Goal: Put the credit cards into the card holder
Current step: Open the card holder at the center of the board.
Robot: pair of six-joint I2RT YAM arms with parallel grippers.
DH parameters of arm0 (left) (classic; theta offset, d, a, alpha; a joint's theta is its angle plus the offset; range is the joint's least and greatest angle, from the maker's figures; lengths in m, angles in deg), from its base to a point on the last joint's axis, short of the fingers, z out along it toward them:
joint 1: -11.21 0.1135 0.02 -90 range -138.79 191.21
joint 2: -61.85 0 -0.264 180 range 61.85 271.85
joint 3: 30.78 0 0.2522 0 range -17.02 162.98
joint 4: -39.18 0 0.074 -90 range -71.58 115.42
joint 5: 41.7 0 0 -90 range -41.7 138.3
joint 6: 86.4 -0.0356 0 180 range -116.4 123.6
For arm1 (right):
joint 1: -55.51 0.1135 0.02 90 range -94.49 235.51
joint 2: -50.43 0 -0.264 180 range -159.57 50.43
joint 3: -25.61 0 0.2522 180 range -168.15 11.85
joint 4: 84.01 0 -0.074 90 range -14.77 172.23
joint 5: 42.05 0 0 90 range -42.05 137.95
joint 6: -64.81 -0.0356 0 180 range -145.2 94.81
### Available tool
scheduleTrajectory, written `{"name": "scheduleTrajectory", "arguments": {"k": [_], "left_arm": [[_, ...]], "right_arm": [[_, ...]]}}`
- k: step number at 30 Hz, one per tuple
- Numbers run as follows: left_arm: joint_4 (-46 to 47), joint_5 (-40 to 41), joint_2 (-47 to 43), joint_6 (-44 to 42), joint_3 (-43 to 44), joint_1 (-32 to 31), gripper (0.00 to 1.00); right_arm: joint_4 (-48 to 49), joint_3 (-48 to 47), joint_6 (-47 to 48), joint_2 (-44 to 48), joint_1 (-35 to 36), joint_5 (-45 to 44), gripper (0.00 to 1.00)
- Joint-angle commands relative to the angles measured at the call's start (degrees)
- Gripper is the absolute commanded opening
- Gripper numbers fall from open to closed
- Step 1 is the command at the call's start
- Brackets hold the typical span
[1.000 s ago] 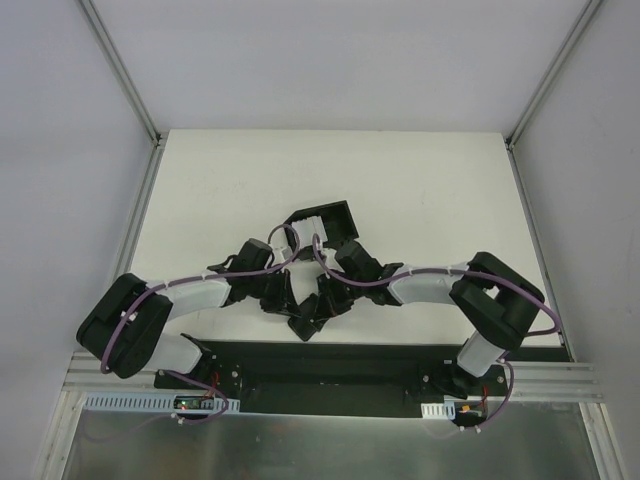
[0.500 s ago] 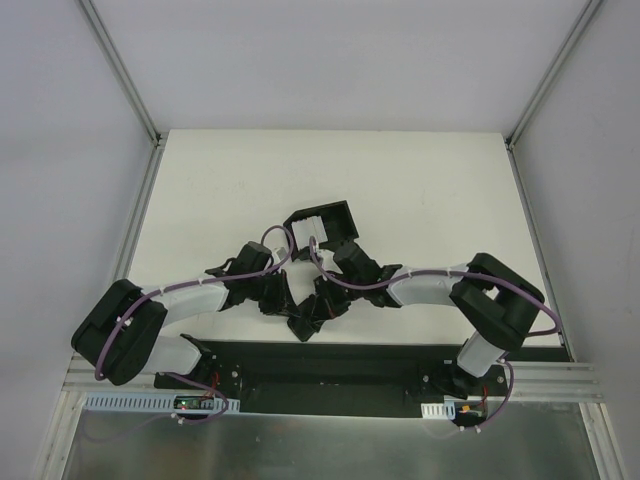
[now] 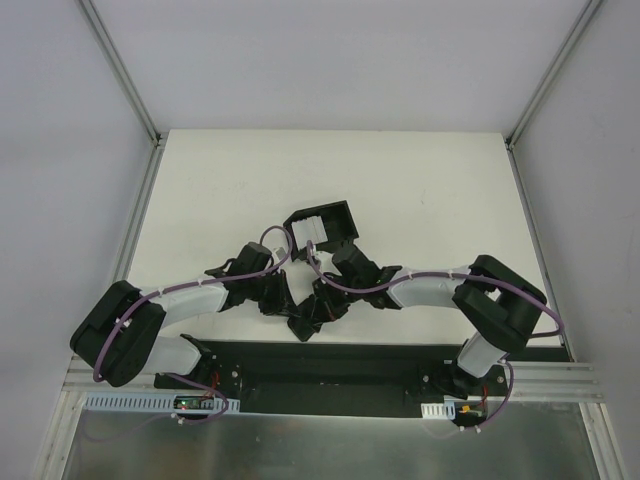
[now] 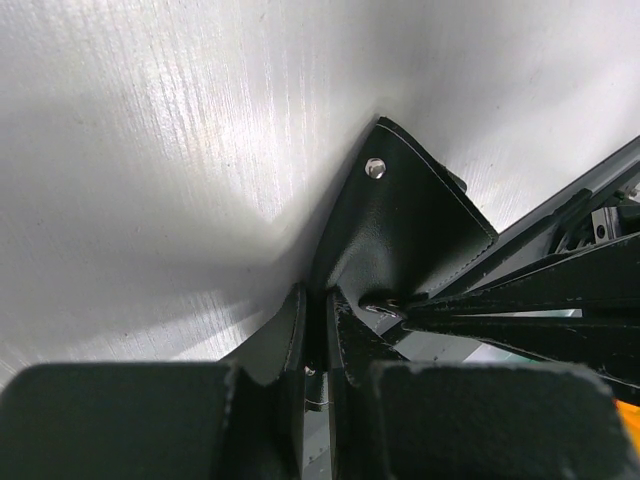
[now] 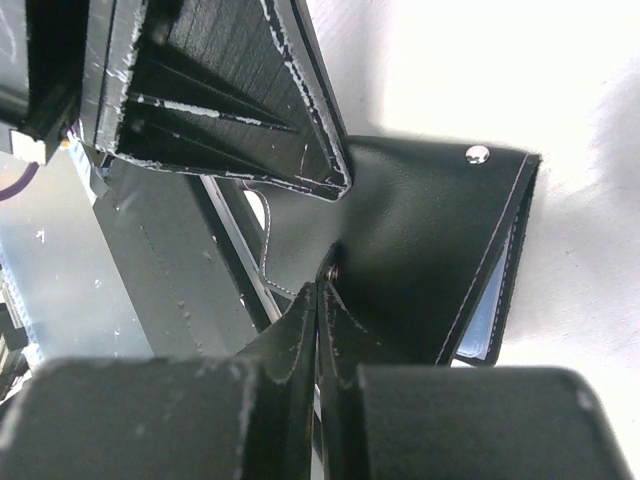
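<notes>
At the 6 o'clock edge of the table [image 3: 420,180], just ahead of the arm bases, the card holder [image 5: 420,230] sits between the two arms, and only the left has hold of it. The right gripper [image 5: 318,295] is the one that changed. A second ago its jaws stood a little apart; now they are pressed together against the middle of the wallet's face beside a small metal stud. The left gripper [image 4: 312,305] was already clenched on the wallet's edge and has not let go, though its arm has drawn slightly toward 8 o'clock.

The wallet is therefore pinched from one side only. Its outer flap with the snap button [image 4: 375,167] rises off the table, and a sliver of bluish lining shows at its 4 o'clock corner in the right wrist view. It is not yet spread wide.

Farther out, at 12 o'clock from the wallet, the open black box [image 3: 342,213] holds pale rectangles that appear to be the credit cards [image 3: 313,232], untouched and clear of both grippers.

The likely next step is for the right gripper to open and close again on the wallet to get a grip. No card has gone in, so the task looks early. One hand will have to let go to fetch a card, and the wallet could then fold shut.
</notes>
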Motion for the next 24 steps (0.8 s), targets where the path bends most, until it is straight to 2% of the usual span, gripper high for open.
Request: {"name": "scheduleTrajectory", "arguments": {"k": [1, 2, 6, 10, 12, 16, 18, 24], "left_arm": [[4.94, 10.74, -1.17, 1.26, 0.14, 1.02, 0.00], [5.29, 10.04, -1.09, 1.08, 0.14, 1.02, 0.00], [7.31, 6.61, -1.70, -1.11, -0.56, 1.02, 0.00], [7.49, 3.88, -1.61, -4.02, -1.00, 1.02, 0.00], [7.58, 3.26, -1.70, -4.81, -1.52, 1.02, 0.00], [7.76, 3.61, -1.79, -4.38, -1.79, 1.02, 0.00], [8.11, 4.31, -1.61, -3.24, -1.62, 1.02, 0.00], [5.04, 10.02, 1.46, 1.07, 1.02, 1.11, 0.00]], "right_arm": [[-11.82, 0.12, 1.80, -0.33, 4.50, 2.79, 0.00], [-11.83, 0.12, 1.89, -0.25, 4.42, 1.98, 0.00], [-12.97, -0.93, 1.80, -0.60, 4.33, -3.55, 0.13], [-12.97, -2.34, 2.16, -1.48, 3.54, -3.83, 0.21], [-12.97, -2.52, 2.33, -1.74, 3.01, -3.30, 0.22], [-11.92, -2.78, 2.68, -2.00, 2.66, 0.64, 0.13], [-11.39, -3.22, 3.21, -2.18, 3.27, 2.32, 0.00], [-9.99, -1.38, 7.51, 2.03, 6.00, 6.71, 0.00]]}}
